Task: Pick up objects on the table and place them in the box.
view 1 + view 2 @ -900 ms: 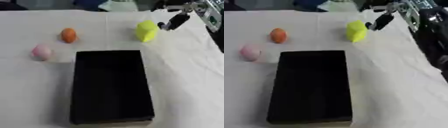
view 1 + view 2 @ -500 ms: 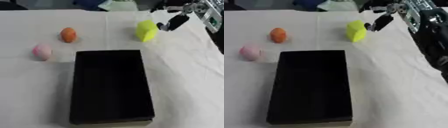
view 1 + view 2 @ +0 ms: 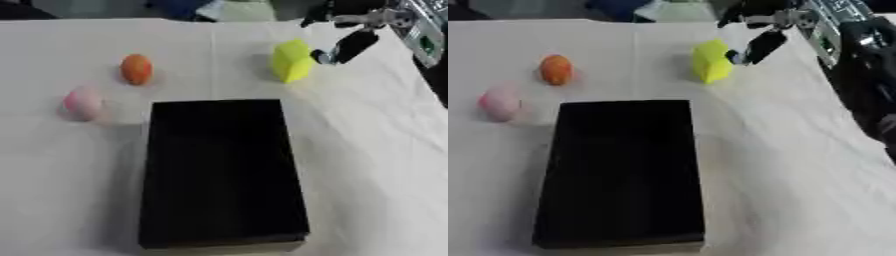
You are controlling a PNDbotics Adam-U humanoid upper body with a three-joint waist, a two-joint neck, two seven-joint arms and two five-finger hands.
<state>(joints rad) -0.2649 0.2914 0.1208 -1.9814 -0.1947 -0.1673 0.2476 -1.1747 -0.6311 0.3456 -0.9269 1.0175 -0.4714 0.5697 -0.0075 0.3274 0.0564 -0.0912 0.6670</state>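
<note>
A yellow block (image 3: 291, 61) stands on the white cloth at the far right. Just to its right, my right hand (image 3: 354, 42) reaches in from the upper right corner. It is open: one dark finger points down at the block's right side and other fingers show above and behind it. I cannot tell whether it touches the block. A black oblong box (image 3: 223, 240) lies in the middle, its inside dark. An orange egg-shaped thing (image 3: 136, 69) and a pink round thing (image 3: 83, 102) sit to the box's upper left. My left hand shows in no view.
The white tablecloth (image 3: 376, 150) has bare stretches right and left of the box. My right arm's dark bulk (image 3: 868, 75) fills the right edge. Blurred coloured things lie beyond the table's far edge (image 3: 219, 10).
My right hand has edged slightly closer to the yellow block. The block, the box and the two round things have stayed where they were.
</note>
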